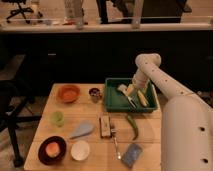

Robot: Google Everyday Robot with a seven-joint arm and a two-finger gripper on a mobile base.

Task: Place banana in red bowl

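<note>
Gripper [133, 86] over tray [129, 109] (fingers apart), banana [142, 98] inside; red bowl [68, 93] well apart

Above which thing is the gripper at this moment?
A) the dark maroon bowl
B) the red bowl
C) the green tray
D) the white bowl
C: the gripper hangs over the green tray at the table's far right, well away from the red bowl at the far left.

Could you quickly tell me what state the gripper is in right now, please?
Gripper: open, holding nothing, low over the green tray, close to the banana.
</note>
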